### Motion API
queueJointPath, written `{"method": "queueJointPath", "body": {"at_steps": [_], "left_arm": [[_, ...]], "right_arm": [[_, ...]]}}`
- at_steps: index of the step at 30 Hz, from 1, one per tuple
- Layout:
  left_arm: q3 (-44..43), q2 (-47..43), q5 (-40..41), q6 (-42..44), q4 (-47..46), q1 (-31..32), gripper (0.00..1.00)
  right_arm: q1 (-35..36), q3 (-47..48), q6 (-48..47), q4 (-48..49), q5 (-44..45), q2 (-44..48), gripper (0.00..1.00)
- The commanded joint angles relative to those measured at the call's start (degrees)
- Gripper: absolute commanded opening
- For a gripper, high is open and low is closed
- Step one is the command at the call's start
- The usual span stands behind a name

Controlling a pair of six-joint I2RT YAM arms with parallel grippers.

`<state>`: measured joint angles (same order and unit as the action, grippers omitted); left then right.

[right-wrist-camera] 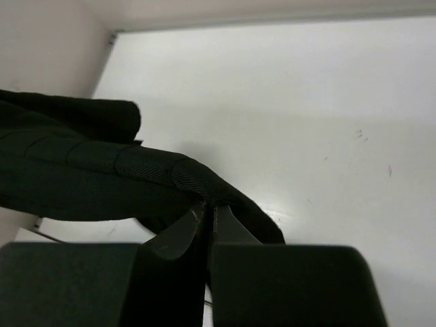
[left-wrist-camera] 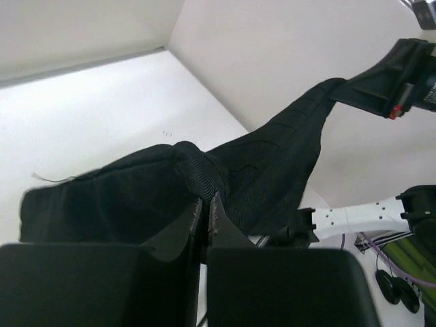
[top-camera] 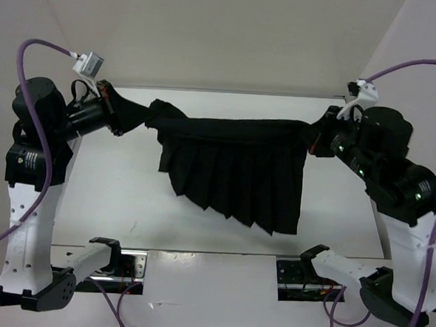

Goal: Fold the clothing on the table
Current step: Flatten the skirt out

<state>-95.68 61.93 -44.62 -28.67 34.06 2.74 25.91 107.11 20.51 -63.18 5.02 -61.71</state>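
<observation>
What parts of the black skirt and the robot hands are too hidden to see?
1. Top view: the table under the clothing, hidden by the cloth.
2. Top view: fingertips of the left hand and right hand, black against black fabric.
3. Right wrist view: most of the clothing, cut off by the left edge.

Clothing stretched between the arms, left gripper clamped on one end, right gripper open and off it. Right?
No: the right gripper is shut on the clothing, at its other end; the right wrist view shows fabric pinched in its jaws. The rest holds.
</observation>
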Motion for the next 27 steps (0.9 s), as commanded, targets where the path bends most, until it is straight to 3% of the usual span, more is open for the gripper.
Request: {"method": "queueJointPath", "body": {"at_steps": [1,4,7,12,13,14,17,20,22,27], "left_arm": [[6.1,2.2,3.2,0.4,-1.3,-1.5,0.0],[9.9,9.0,3.2,-0.8,-5.1,-1.5,0.0],[6.7,20.4,3.8,-0.3,-5.9,-1.5,0.0],[-16.0,35.6,2.7,2.8,-0.1,-1.5,0.0],[-24.1,38.7,2.0,2.8,1.8,-1.5,0.0],[-27.0,39.4,1.5,2.8,1.8,-1.5,0.0],[-30.1,39.4,0.9,2.8,1.8,-1.5,0.0],[-23.0,35.1,0.9,2.3,-0.8,-1.5,0.0],[-11.1,31.7,1.5,1.6,-4.7,-1.5,0.0],[12.8,26.0,2.7,1.1,-8.4,-1.5,0.0]], "right_arm": [[-1.1,-5.1,-2.2,0.2,4.6,-6.2,0.0],[-1.1,-6.6,-3.4,5.9,1.8,-14.4,0.0],[-3.2,-2.5,-4.7,8.3,-0.8,-21.0,0.0],[-6.7,16.7,-5.9,9.1,-0.8,-34.6,0.0],[-6.8,19.3,-5.9,9.1,-0.8,-35.6,0.0],[-6.8,23.9,-5.9,8.3,-0.8,-36.9,0.0],[-6.8,25.9,-6.5,7.5,0.5,-36.9,0.0],[-6.8,16.5,-6.5,9.6,-0.8,-33.2,0.0],[-6.8,9.4,-6.5,11.2,-2.2,-30.1,0.0],[-6.8,-19.1,-1.8,16.2,-10.2,-23.8,0.01]]}}
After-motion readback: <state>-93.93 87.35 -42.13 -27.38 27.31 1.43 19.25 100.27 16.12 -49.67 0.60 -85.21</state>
